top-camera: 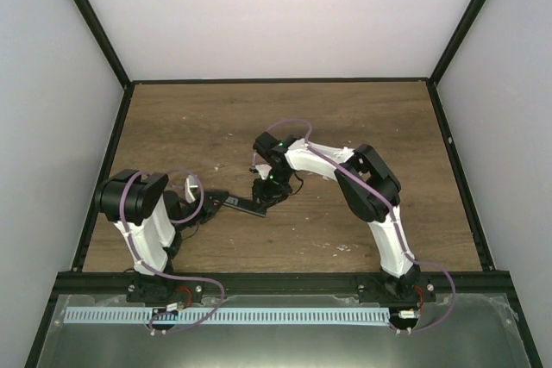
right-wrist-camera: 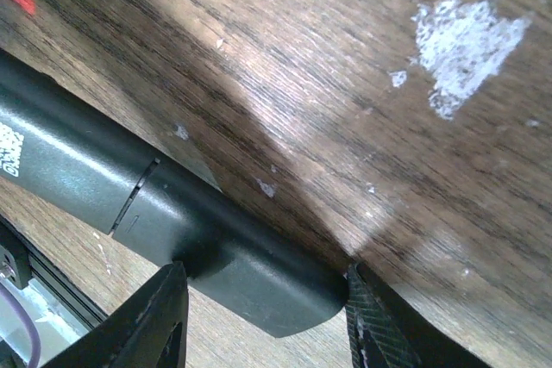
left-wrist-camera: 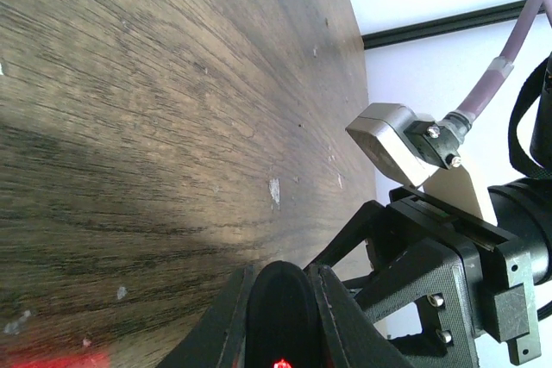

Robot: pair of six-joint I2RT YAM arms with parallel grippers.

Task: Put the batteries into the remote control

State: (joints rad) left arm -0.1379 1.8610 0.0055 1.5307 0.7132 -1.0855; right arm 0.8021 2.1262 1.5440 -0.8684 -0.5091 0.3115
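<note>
Mostly black remote control (right-wrist-camera: 216, 247) — slim, rounded end, perhaps labelled.

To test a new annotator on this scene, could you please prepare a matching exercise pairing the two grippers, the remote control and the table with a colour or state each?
1 left gripper; 2 right gripper; 3 remote control; 4 table.
A brown wood, white flecks; B black bar, gripped at both ends; C shut on the end with the red light; D closed across the plain rounded end.
Pairs: 1-C, 2-D, 3-B, 4-A.
</note>
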